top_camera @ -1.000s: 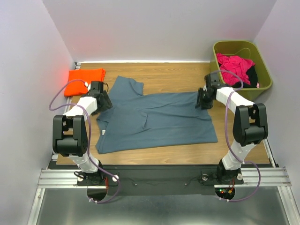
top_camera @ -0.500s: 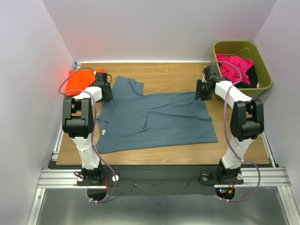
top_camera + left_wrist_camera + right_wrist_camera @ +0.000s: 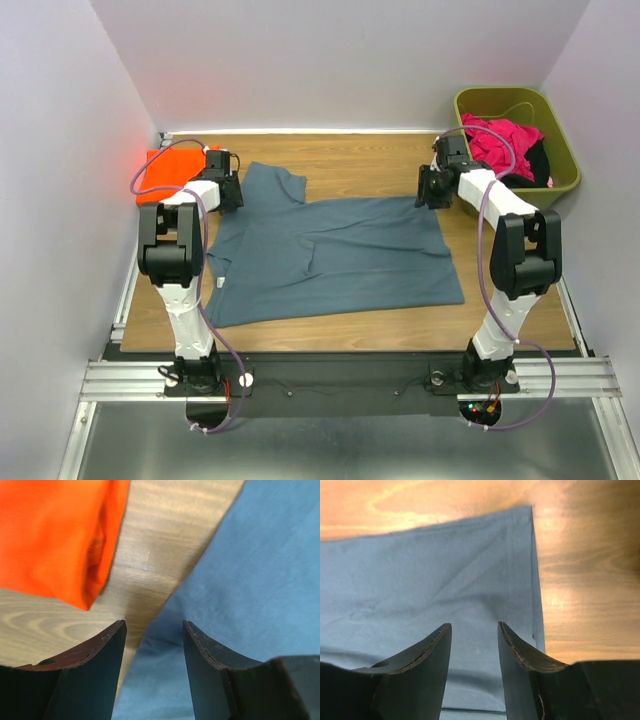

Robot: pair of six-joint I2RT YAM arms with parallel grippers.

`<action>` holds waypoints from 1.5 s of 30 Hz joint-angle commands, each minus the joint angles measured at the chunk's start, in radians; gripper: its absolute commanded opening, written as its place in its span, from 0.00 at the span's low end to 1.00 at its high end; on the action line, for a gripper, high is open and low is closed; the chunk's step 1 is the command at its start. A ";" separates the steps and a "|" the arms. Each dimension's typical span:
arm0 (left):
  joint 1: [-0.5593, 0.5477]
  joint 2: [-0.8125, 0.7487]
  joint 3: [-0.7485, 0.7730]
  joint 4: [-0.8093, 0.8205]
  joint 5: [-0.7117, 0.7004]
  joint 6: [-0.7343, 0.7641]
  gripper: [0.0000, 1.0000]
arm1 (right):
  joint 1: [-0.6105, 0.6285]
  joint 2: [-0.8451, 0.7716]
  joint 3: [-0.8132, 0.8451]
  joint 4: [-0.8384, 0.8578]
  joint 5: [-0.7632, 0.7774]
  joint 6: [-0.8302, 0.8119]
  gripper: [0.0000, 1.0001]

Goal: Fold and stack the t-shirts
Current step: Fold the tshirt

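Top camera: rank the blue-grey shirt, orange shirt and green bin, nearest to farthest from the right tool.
1. Blue-grey shirt, its far right corner at the right tool.
2. Green bin, just to the right.
3. Orange shirt, far left corner.

White-and-black arms (image 3: 172, 250), purple cables (image 3: 481, 255), dark fingers (image 3: 90, 675)

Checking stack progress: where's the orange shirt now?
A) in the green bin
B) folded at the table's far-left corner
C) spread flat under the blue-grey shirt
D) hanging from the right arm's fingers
B: the orange shirt lies folded at the far-left corner of the table. Bare wood separates it from the blue-grey shirt, and the bin holds only pink and dark cloth.
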 commanded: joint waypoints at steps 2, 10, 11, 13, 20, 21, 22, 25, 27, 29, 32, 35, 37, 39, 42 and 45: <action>0.001 0.043 0.035 -0.029 0.019 0.027 0.59 | -0.002 0.028 0.087 0.012 0.086 -0.037 0.48; -0.002 0.081 0.035 -0.078 0.040 0.030 0.52 | -0.003 0.108 0.145 0.014 0.180 -0.080 0.48; -0.002 0.086 0.033 -0.081 0.037 0.032 0.47 | -0.003 0.120 0.151 0.014 0.186 -0.080 0.48; -0.004 0.087 0.033 -0.086 0.034 0.035 0.41 | -0.002 0.157 0.180 0.017 0.199 -0.094 0.48; -0.004 0.097 0.035 -0.086 0.034 0.050 0.11 | -0.002 0.238 0.257 0.042 0.173 -0.183 0.48; -0.004 0.097 0.035 -0.084 0.034 0.050 0.08 | -0.002 0.244 0.260 0.049 0.175 -0.203 0.48; -0.004 0.098 0.037 -0.086 0.034 0.052 0.06 | -0.002 0.249 0.265 0.055 0.176 -0.203 0.48; -0.004 0.100 0.037 -0.084 0.037 0.056 0.05 | -0.002 0.267 0.279 0.075 0.178 -0.255 0.48; -0.005 0.100 0.038 -0.086 0.037 0.056 0.05 | -0.003 0.280 0.286 0.088 0.173 -0.266 0.48; -0.005 0.101 0.037 -0.084 0.032 0.058 0.05 | -0.003 0.286 0.291 0.094 0.161 -0.275 0.48; -0.005 0.104 0.040 -0.086 0.034 0.056 0.05 | -0.003 0.306 0.302 0.105 0.144 -0.289 0.48; -0.005 0.104 0.040 -0.084 0.037 0.056 0.05 | -0.003 0.324 0.312 0.111 0.134 -0.297 0.48; -0.005 0.106 0.041 -0.084 0.039 0.056 0.05 | -0.005 0.329 0.311 0.126 0.137 -0.297 0.48; -0.005 0.106 0.041 -0.084 0.040 0.056 0.05 | -0.005 0.335 0.314 0.138 0.129 -0.298 0.47; -0.005 0.106 0.041 -0.083 0.037 0.056 0.05 | -0.003 0.333 0.325 0.149 0.118 -0.300 0.47; -0.005 0.107 0.041 -0.083 0.036 0.056 0.05 | -0.003 0.330 0.329 0.161 0.109 -0.300 0.46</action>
